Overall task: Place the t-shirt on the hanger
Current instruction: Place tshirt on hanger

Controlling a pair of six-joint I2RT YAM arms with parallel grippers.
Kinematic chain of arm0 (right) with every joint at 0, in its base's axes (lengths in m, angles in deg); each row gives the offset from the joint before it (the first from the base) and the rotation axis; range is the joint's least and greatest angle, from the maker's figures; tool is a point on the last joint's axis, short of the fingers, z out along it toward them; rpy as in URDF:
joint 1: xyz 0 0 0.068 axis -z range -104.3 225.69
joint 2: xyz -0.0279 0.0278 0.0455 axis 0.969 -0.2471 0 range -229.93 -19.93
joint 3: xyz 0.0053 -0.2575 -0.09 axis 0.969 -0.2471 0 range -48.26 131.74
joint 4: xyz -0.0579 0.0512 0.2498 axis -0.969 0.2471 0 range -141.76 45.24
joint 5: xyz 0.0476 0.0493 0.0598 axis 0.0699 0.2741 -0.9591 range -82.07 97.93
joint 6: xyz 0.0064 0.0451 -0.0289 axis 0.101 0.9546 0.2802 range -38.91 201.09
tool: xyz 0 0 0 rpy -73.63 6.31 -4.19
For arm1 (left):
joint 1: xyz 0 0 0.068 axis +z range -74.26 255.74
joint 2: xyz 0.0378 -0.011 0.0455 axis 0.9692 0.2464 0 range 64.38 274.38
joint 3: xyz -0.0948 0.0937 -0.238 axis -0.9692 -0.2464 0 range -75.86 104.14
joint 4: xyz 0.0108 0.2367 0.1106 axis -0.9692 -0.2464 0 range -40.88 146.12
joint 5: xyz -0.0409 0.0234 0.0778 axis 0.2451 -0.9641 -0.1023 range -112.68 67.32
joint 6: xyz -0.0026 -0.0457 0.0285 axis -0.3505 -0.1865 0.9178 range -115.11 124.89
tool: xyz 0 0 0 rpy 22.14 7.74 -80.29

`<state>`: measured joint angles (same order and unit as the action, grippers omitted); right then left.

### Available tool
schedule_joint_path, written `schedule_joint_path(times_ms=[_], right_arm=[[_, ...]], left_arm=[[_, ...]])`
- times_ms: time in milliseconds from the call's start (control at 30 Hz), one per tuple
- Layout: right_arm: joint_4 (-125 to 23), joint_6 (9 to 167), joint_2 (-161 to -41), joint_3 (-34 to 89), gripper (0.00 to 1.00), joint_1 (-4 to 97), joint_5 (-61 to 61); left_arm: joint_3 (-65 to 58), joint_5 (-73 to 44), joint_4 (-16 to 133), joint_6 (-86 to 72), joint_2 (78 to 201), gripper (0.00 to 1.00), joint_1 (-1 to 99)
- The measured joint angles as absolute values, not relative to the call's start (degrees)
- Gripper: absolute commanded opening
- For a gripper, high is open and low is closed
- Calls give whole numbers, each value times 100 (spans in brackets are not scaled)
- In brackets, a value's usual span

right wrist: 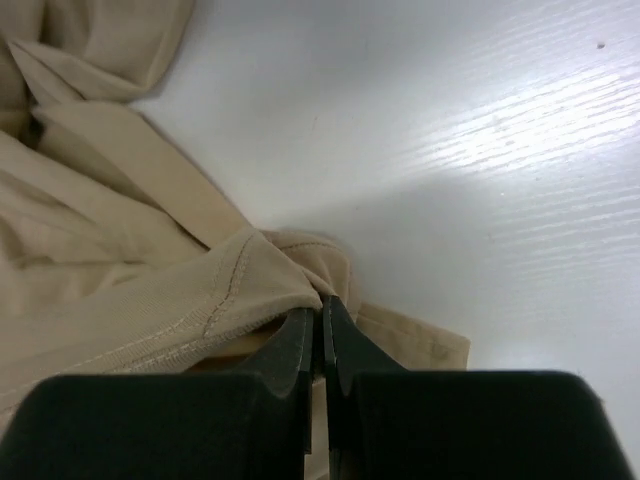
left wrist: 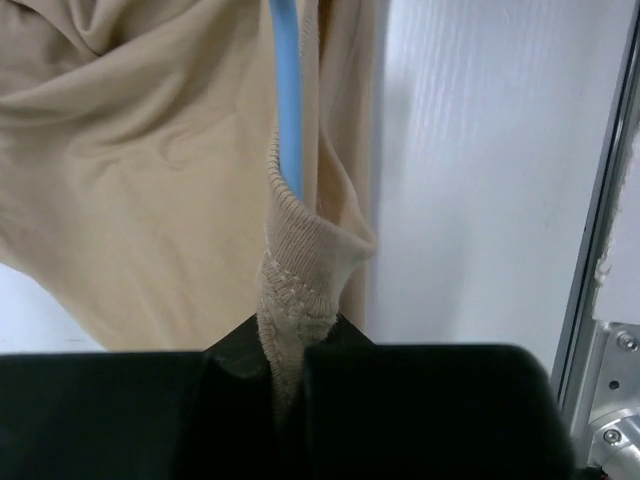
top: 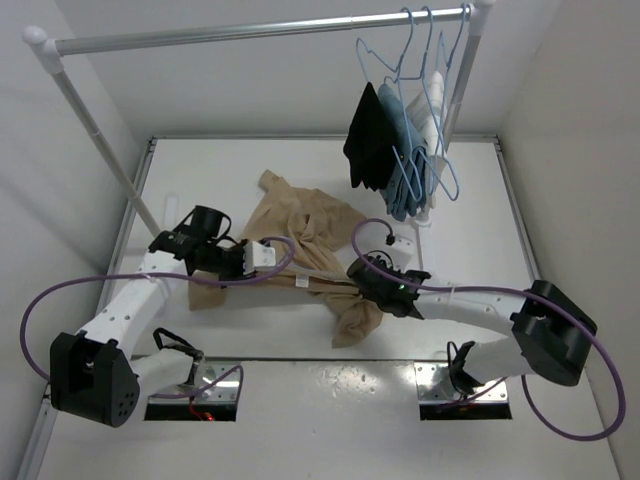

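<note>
Wide white table (top: pixel 480 200), the rail (top: pixel 250 32) spanning its far end, and the t-shirt (top: pixel 300 225) crumpled on the tabletop below the rail's middle. Both arms are on it. The left gripper (left wrist: pixel 290 345) is pinched on the ribbed collar (left wrist: pixel 300 250) and the right gripper (right wrist: pixel 322 315) is clamped on a stitched edge. I'd say they are stretching the neck open for the hanger (left wrist: pixel 288 100), whose blue wire is threaded inside the collar.

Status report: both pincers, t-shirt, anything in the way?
Left pincer shut on t-shirt collar, hanger wire inside it. Right pincer shut on t-shirt edge. No obstacle near.
</note>
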<state>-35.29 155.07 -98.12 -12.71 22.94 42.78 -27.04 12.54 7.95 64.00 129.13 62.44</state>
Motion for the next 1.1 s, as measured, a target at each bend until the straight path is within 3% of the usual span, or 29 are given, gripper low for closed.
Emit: schedule_joint_path(times_ms=[300,667,1100], right_arm=[[-3612,15583,-9198,-1603,0,2495,4287],[-4021,12932,-9557,-736,0,2417,3669],[-4198,11253,-9010,-58,0,2297,1979]], left_arm=[[-3006,834,1047,6846,12832,0,6226],[-3260,166,2131,5998,12808,0,5605],[-3316,1158,2596,5570,12522,0,4906]])
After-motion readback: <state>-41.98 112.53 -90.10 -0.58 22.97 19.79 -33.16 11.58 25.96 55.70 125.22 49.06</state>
